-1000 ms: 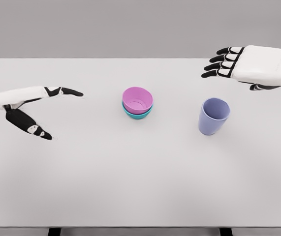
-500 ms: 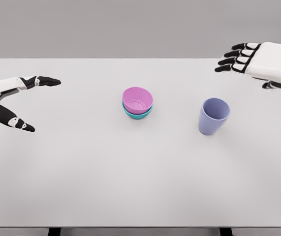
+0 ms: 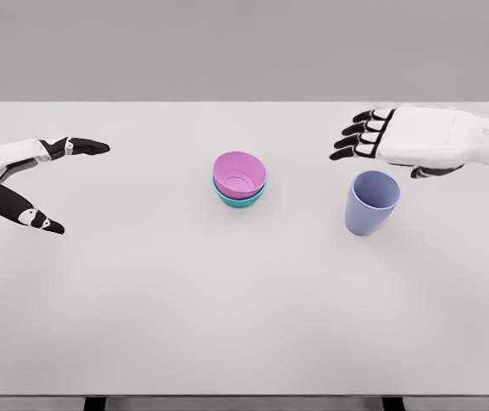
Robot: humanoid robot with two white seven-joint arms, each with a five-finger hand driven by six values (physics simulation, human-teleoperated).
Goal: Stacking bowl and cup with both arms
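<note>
The right hand (image 3: 398, 141) hovers just above and behind the cup (image 3: 371, 203), fingers spread, empty. The left hand (image 3: 26, 175) hangs open, well left of the stacked bowls (image 3: 239, 180).

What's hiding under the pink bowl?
A teal bowl sits under the round pink bowl, nested together on the white table. Only the teal bowl's rim and side show; its inside is covered.

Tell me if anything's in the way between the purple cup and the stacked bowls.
Nothing visible. Only bare table lies between the purple cup and the pink bowl nested in the teal bowl. The right hand hovers open behind the cup.
</note>
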